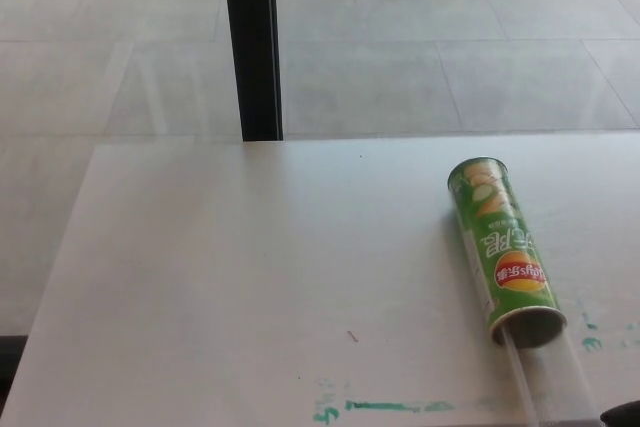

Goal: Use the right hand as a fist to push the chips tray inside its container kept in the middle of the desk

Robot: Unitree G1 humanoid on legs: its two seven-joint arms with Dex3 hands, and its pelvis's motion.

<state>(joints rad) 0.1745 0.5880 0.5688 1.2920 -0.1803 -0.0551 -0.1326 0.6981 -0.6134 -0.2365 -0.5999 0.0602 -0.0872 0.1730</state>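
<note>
My right robot hand (625, 414) barely shows, its fingers untellable; an off-centre push could roll the can (505, 252), jamming the tray (553, 382).

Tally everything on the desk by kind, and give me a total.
Green chips container, lying on its side: 1
Clear chips tray, sticking out of the container's open near end: 1
Green paint smears on the desk: not counted as things
Total: 2
</note>
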